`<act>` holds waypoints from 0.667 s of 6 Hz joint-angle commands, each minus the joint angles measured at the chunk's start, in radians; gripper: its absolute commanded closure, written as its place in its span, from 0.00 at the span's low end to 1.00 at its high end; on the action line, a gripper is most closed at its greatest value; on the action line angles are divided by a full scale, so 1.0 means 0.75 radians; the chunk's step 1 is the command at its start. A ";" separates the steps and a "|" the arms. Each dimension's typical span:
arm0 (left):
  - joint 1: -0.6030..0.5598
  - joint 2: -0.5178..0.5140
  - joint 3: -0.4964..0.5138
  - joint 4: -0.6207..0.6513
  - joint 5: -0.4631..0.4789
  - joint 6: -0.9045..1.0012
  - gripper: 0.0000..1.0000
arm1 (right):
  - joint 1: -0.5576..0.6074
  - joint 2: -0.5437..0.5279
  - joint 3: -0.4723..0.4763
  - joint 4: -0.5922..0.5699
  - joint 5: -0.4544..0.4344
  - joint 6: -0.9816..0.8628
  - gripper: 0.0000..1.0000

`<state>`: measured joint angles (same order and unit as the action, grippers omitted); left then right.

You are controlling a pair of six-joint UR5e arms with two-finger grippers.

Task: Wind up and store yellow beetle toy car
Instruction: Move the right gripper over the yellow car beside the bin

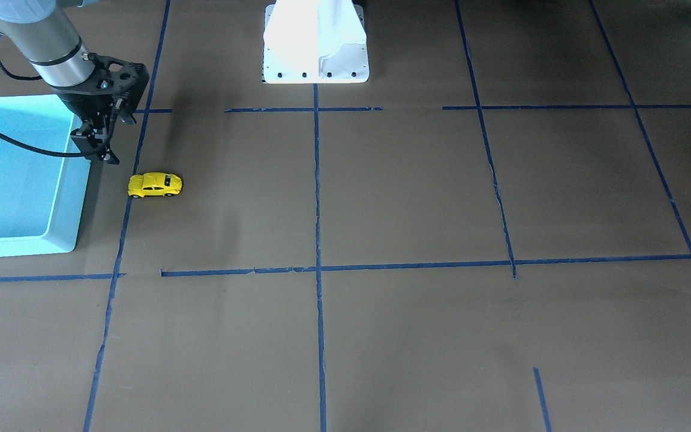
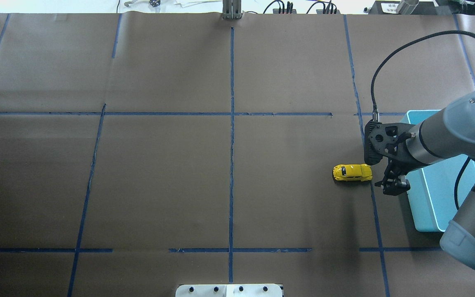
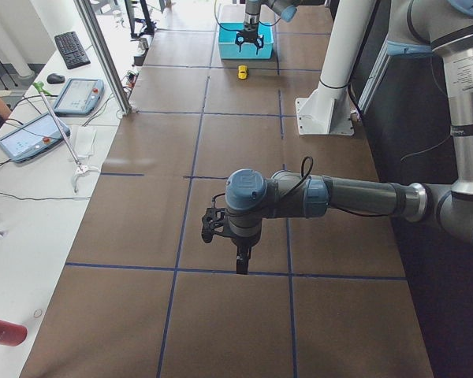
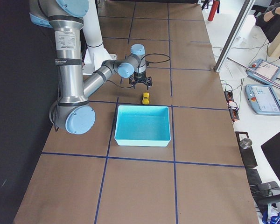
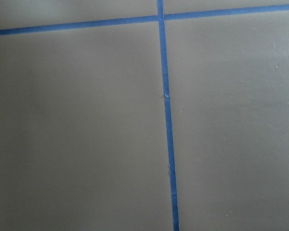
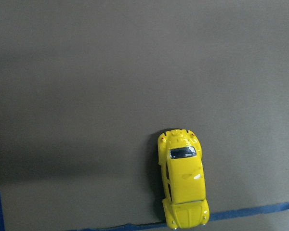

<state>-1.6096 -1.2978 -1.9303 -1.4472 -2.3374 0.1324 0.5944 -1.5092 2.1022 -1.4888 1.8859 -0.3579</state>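
The yellow beetle toy car sits on its wheels on the surface, near the robot's right edge. It is just beside the turquoise bin, not in it. So storing is left to do, and I can't tell if it is wound.

The right hand hangs near the car, holding nothing, fingers apart I think. The left hand is far off; apart or together, I can't tell.

Blue tape lines cross the brown surface. Screens lie past its far edge.
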 commanded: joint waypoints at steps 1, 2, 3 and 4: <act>-0.001 0.000 0.003 -0.001 0.002 -0.003 0.00 | -0.066 0.008 -0.060 0.007 -0.068 -0.003 0.00; -0.001 0.000 0.003 -0.001 0.002 -0.005 0.00 | -0.073 0.014 -0.091 0.009 -0.074 -0.011 0.00; -0.001 0.000 0.017 0.001 0.002 -0.007 0.00 | -0.071 0.046 -0.129 0.011 -0.077 -0.038 0.00; -0.001 0.000 0.019 -0.001 0.004 -0.007 0.00 | -0.073 0.059 -0.144 0.011 -0.089 -0.040 0.00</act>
<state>-1.6107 -1.2977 -1.9195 -1.4473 -2.3358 0.1278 0.5413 -1.4775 2.0105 -1.4809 1.8266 -0.3818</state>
